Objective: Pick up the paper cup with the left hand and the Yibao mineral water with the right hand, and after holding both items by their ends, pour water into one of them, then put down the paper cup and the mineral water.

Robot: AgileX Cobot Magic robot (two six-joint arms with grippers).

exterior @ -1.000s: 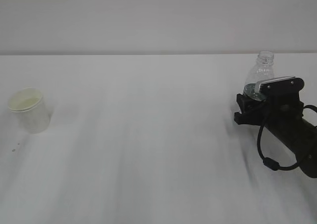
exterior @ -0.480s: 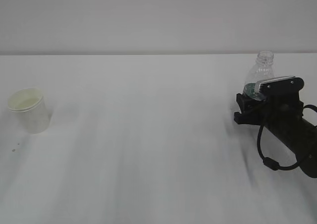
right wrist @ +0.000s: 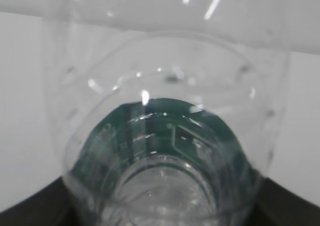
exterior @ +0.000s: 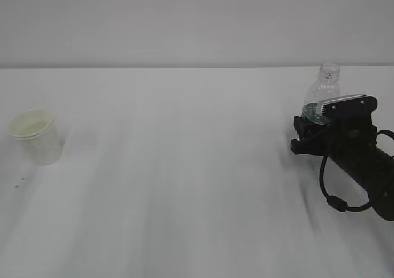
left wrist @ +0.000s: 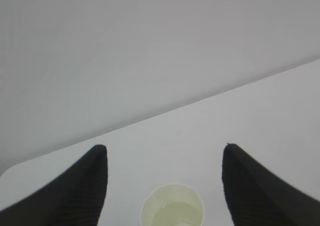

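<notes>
Two light, crushable things in play: far left, the paper cup (exterior: 37, 136) stands free, left gripper (left wrist: 165, 173) spread wide well above its rim without touching, wanting a gentle mid-wall pinch, while far right the right gripper (exterior: 320, 115) clasps the slick, thin-walled Yibao mineral water (exterior: 323, 93) at its label band.

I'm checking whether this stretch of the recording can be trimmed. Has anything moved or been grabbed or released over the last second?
Nothing visibly changed. The paper cup stands in the same spot on the left of the table, untouched, and the right end effector sits at the water bottle exactly as before, with the bottle upright.
</notes>
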